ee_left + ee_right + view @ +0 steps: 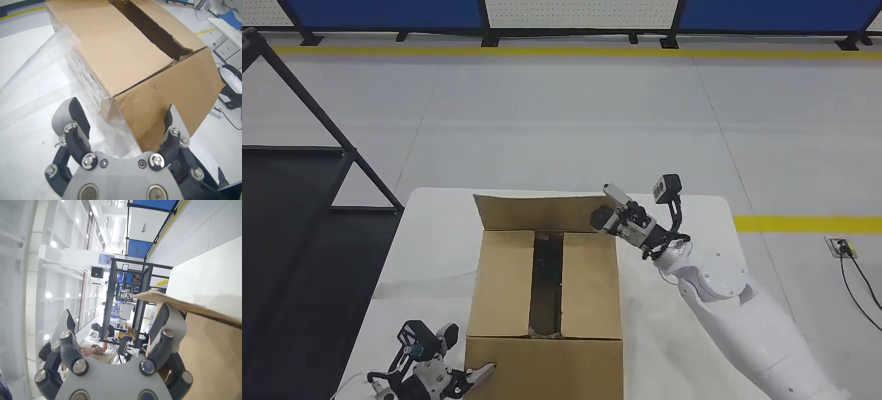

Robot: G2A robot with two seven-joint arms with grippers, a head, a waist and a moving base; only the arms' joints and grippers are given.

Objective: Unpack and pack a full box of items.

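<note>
From above, we see a cardboard box (504, 285) in the middle of a white counter (432, 250), its two long flaps nearly closed over a dark gap and its far flap (537, 212) standing up. The right gripper (608, 207) hovers at the box's far right corner, the left gripper (480, 374) at its near left corner. From the left wrist, we see fingers (79, 117) spread wide on either side of the box's corner, with a clear plastic sheet (56, 49) lying against the box. We judge a push here could slide the box or snag the sheet. From the right wrist, the fingers (160, 321) are spread, and the flap's edge lies outside them, so closing now would likely miss it. Around the counter lies a grey floor (572, 120) with a yellow line (572, 50) and blue panels (382, 14).
</note>
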